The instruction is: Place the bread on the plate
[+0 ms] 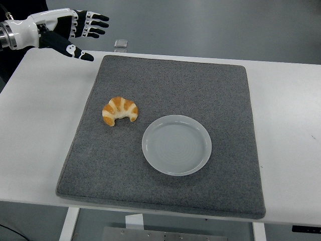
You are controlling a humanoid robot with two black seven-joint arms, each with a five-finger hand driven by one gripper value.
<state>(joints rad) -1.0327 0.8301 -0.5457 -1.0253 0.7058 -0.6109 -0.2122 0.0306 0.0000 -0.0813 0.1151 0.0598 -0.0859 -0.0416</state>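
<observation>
Bread (120, 111) lies on the grey mat (200, 90), just beside the empty plate (176, 144), nothing between them. Left hand (67, 30) hovers at the table's (40, 115) far-left corner, fingers spread, holding nothing.

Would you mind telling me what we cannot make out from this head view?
- Left hand: fingers spread, but its arm is cut off by the left edge.
- Right arm: outside the frame.
- Small clear object behind the grey mat: too small to identify.
- Croissant underside and plate underside: hidden from above.
</observation>
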